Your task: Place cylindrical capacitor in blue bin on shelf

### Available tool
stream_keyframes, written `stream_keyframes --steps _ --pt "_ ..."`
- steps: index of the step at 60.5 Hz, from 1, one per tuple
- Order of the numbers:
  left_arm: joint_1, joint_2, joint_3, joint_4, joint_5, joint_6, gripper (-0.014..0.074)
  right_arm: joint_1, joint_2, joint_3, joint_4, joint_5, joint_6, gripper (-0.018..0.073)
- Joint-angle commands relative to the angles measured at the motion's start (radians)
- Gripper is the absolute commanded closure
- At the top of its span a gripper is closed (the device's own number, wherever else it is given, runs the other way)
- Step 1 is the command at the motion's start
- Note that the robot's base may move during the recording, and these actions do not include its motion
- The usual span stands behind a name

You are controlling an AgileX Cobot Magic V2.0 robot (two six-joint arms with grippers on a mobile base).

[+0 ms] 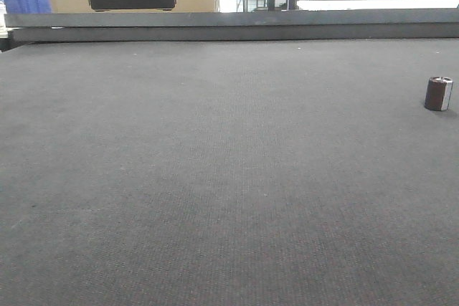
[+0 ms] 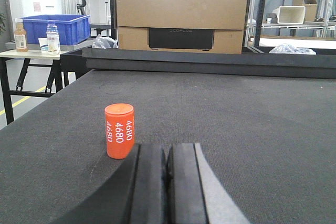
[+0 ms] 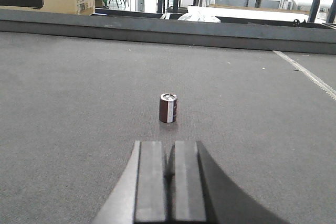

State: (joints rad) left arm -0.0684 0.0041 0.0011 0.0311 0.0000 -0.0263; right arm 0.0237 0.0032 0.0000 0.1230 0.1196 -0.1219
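The jaws of the right gripper are pressed together with nothing held. The cylindrical capacitor is stood upright on the dark worktop straight ahead of them, clear of the tips; in the front view it is seen far to the right. The jaws of the left gripper are likewise closed and empty, an orange cylinder printed 4680 is stood just ahead of them, and a cardboard box is seen beyond the worktop's far rim.

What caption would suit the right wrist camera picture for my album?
Closed right end effector faces an upright cylindrical capacitor standing apart on the dark mat.
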Motion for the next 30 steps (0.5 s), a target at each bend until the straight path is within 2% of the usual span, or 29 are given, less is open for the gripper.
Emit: stream_keyframes --steps 1,30 --pt "0.004 -0.004 -0.001 -0.003 -0.01 0.003 0.0645 0.0 -0.003 0.0 -0.004 -0.022 -0.003 0.0721" --pt "0.004 -0.004 -0.001 -0.001 -0.018 0.003 0.0645 0.0 -0.003 0.0 -0.004 -0.022 -0.003 0.0721"
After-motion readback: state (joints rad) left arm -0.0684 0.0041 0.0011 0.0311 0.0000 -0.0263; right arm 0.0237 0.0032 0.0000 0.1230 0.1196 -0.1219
